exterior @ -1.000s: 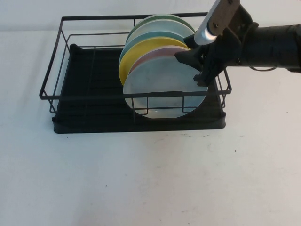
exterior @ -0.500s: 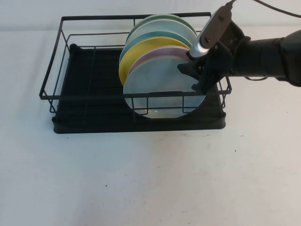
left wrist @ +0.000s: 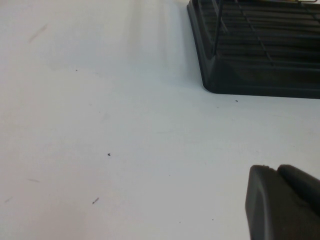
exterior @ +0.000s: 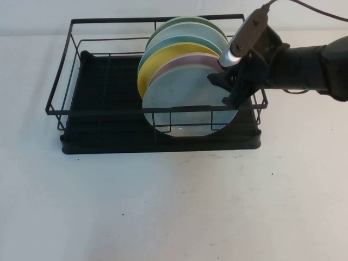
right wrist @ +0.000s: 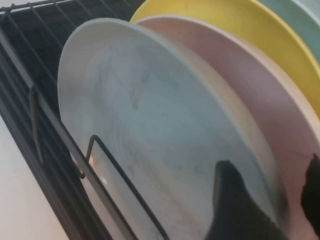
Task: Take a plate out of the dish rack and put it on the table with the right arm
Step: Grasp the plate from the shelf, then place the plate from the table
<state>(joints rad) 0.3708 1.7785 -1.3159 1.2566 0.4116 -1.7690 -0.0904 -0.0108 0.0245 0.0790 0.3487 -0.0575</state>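
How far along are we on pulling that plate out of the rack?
Early stage. Done: the right gripper has reached the plate at its right edge, one finger in front of its face and one behind. In hand: securing the grip; the plate stands in the dish rack, not lifted. Left: lift out and set on the table. The left gripper sits parked over the table.

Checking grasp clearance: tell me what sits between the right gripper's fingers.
The right gripper straddles the plate rim; right wrist view shows it. Left gripper hovers over table.
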